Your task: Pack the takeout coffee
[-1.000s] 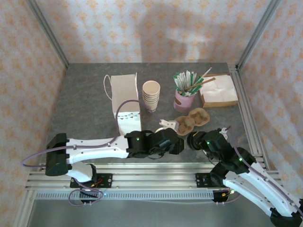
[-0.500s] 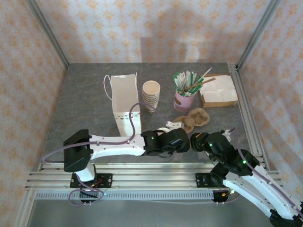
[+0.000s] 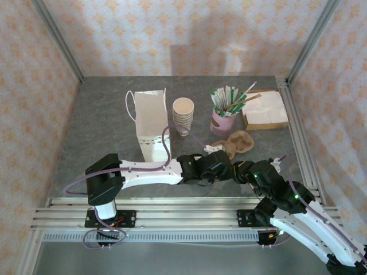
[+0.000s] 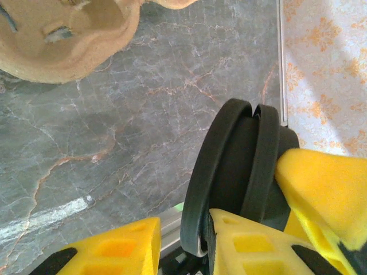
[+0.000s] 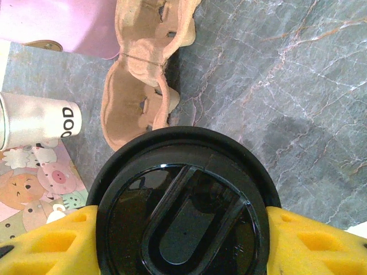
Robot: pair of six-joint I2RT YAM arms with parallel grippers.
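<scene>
My right gripper (image 3: pixel 241 172) (image 5: pixel 182 235) is shut on a loose black lid (image 5: pixel 189 172), one yellow finger on each side of it. No cup shows under the lid, and the takeout coffee is out of view. In the left wrist view the lid (image 4: pixel 198 172) stands edge-on. My left gripper (image 3: pixel 228 170) (image 4: pixel 184 223) is open around its rim. One finger touches the rim and a small gap separates the other finger from it. The white paper bag (image 3: pixel 152 123) stands upright at the back left.
A stack of lidless tan cups (image 3: pixel 183 114) stands beside the bag. A tan pulp cup carrier (image 3: pixel 235 143) (image 5: pixel 143 97) lies just beyond both grippers. A pink holder of stirrers (image 3: pixel 223 117) and a napkin box (image 3: pixel 264 112) sit at the back right. The table's front rail runs close behind the grippers.
My left arm has reached to the right until its fingers straddle the lid's rim. The right gripper has kept hold of the lid and shifted slightly right.
</scene>
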